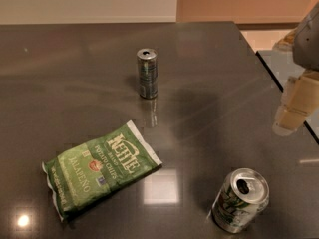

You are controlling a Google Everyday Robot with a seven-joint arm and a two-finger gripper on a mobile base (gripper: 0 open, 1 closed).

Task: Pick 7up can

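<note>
Claw (pixel 291 111) at right edge of table (pixel 75 63)

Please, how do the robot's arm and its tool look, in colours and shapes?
The tool, at the picture's right edge, is cream-coloured and made of blocky, rounded segments. Above it, the arm shows a smooth grey, rounded shell. No cables or markings are visible.

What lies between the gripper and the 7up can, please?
Only bare table in the camera view, from the gripper at the right edge to the 7up can.
</note>
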